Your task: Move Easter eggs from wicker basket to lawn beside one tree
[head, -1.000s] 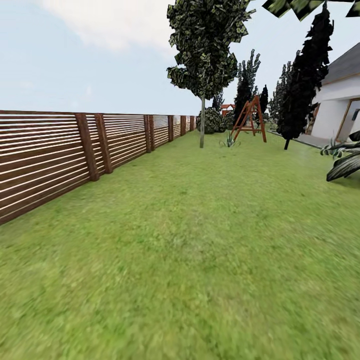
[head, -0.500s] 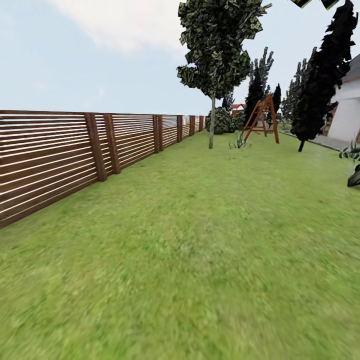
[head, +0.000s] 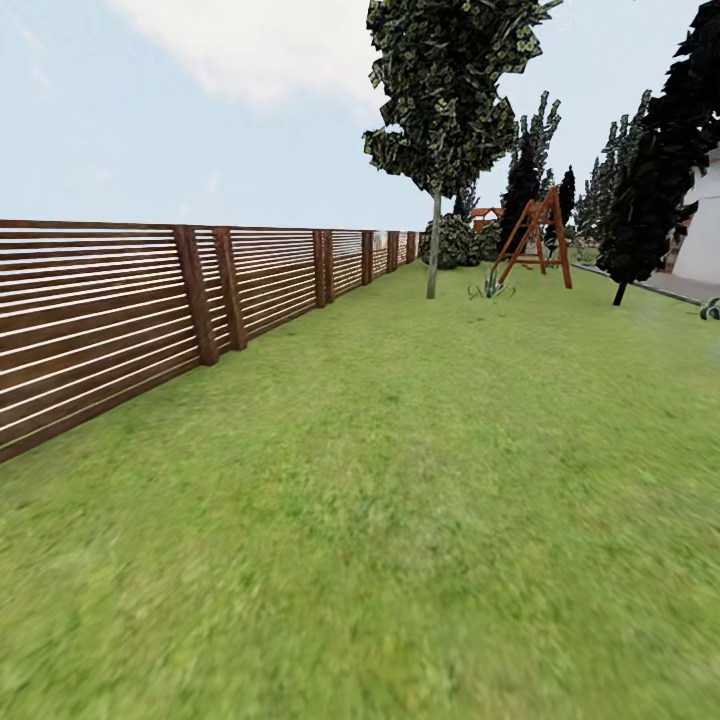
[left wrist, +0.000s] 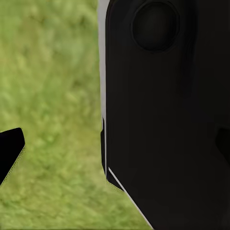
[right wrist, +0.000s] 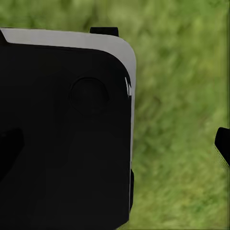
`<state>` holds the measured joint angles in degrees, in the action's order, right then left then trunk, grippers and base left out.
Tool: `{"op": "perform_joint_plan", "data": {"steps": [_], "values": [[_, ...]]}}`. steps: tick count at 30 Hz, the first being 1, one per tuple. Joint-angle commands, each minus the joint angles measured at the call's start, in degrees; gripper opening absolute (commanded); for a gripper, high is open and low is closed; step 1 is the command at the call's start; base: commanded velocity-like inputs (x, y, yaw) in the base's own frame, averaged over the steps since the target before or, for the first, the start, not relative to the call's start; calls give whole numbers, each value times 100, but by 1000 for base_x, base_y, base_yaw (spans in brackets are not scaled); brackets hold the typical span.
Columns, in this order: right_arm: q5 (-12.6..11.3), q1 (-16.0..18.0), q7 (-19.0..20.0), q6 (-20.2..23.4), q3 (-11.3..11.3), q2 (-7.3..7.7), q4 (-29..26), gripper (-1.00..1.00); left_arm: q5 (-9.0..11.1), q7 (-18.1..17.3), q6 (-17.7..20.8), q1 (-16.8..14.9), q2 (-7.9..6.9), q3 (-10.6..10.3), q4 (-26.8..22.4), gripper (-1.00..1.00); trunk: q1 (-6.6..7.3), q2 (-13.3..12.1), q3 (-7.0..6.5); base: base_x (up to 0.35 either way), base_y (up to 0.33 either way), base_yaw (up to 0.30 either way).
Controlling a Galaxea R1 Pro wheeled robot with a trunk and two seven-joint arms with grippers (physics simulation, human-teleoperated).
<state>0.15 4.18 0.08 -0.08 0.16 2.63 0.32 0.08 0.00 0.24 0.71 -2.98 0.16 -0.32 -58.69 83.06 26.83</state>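
- Green, mottled grass of the lawn is seen spreading across the whole foreground of the head view and back to the far garden.
- A tree with a slender pale trunk and a dense dark crown is seen standing on the lawn, well ahead.
- A small spiky plant is placed just beside the trunk, and a red-brown swing frame near it, further back.
- A brown slatted wooden fence is seen along the left edge of the lawn.
- Dark conifers and a strip of white house wall are seen at the right.
- One dark finger of the left gripper and one of the right gripper are seen over grass beside black robot housing; open or closed cannot be told.
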Motion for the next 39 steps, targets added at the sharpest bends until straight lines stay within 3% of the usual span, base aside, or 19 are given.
{"op": "perform_joint_plan", "data": {"steps": [1, 39], "values": [[0, 3, 1, -1, 2, 1, 3, 100, 1, 0, 3, 0, 0, 1, -3, 100, -3, 2, 4, 330, 0, 0], [-6, 3, 1, -1, 2, -8, 3, 100, 1, 0, 3, 0, 0, 1, -6, 100, -3, 2, 4, 330, 0, 19]]}}
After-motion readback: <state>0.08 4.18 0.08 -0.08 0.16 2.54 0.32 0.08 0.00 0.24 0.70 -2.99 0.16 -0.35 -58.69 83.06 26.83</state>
